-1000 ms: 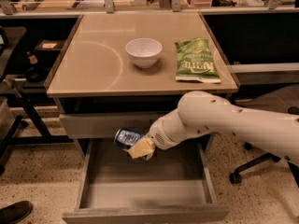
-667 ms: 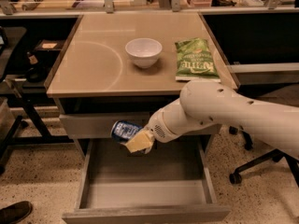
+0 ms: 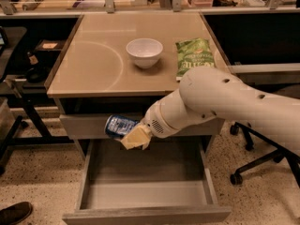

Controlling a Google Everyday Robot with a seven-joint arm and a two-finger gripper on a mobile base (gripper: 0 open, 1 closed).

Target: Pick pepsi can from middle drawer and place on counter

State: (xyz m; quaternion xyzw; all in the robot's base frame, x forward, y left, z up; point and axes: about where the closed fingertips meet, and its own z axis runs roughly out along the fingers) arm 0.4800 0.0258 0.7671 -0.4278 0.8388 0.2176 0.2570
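The gripper (image 3: 131, 136) hangs in front of the cabinet, just above the open middle drawer (image 3: 145, 197), with its pale fingers (image 3: 137, 138) clamped on the right end of the pepsi can (image 3: 118, 125). The can lies on its side and juts out to the left. It is clear of the drawer, level with the closed drawer front (image 3: 83, 125) above, and still below the edge of the counter (image 3: 93, 64). Compared with a second ago, the can has risen and drifted a little to the left, and the white arm (image 3: 225, 100) has lifted with it. The can now sits higher against that upper front than before. The drawer floor beneath shows bare, so the picking half of the task looks done and the carry up to the counter appears under way. The can probably needs to rise further to clear the counter's front edge before it moves inward. On the counter, a white bowl (image 3: 144, 52) and a green chip bag (image 3: 194, 57) sit toward the back and right. The near left part looks like the easier spot for setting the can down.
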